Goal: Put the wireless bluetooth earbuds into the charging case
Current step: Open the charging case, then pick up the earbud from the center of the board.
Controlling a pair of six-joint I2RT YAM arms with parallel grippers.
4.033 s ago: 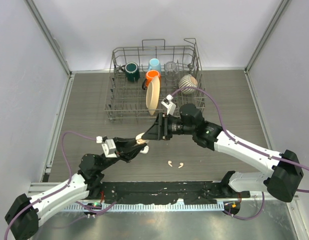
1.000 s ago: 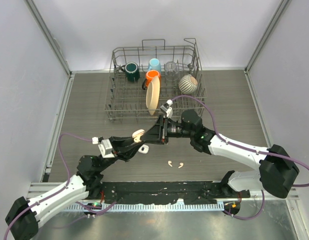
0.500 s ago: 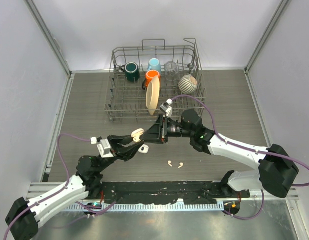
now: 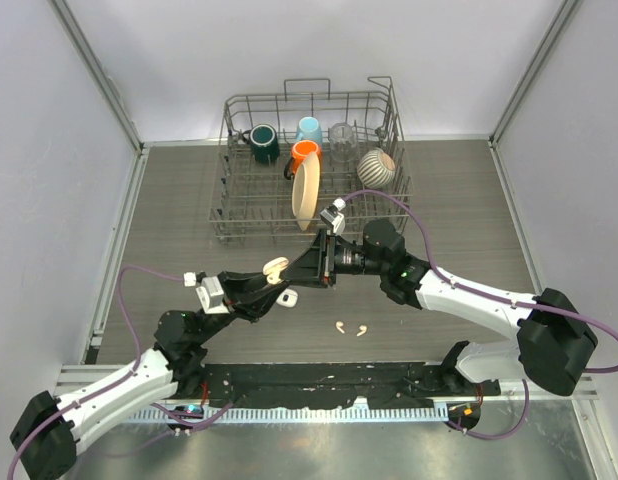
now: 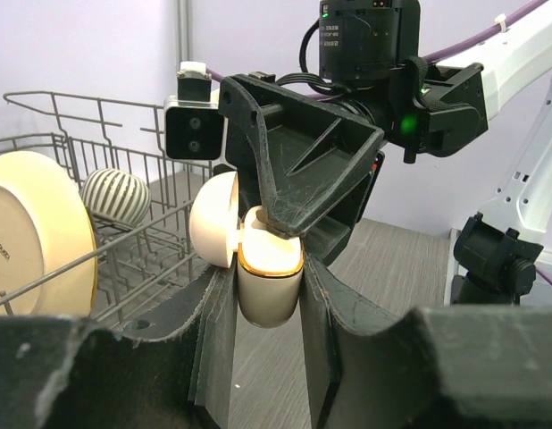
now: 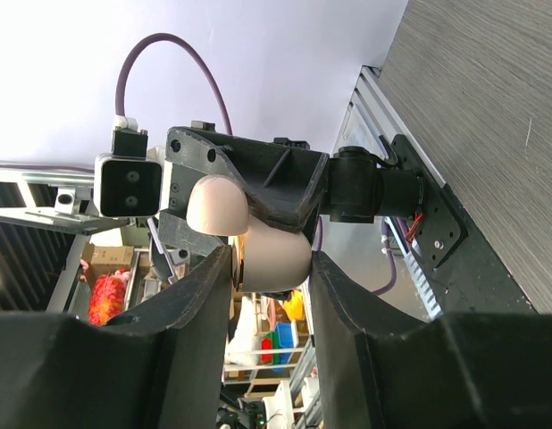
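Charging case (image 5: 269,299) upright, lid open, clamped by left end effector (image 5: 270,273), right end effector (image 6: 270,261)

Cannot see into charging case (image 5: 271,268): opening blocked by right gripper (image 5: 278,228) at its 12 o'clock in left wrist view, lower body covered by left gripper (image 5: 269,308) fingers. From top, mostly buried between both grippers, only lid and part of body showing. Too small to read: two wireless bluetooth earbuds (image 4: 341,326) at case's 5 o'clock. Plate (image 5: 35,232) cropped at 9 o'clock edge. Blurred clutter at 7 o'clock in right wrist view.
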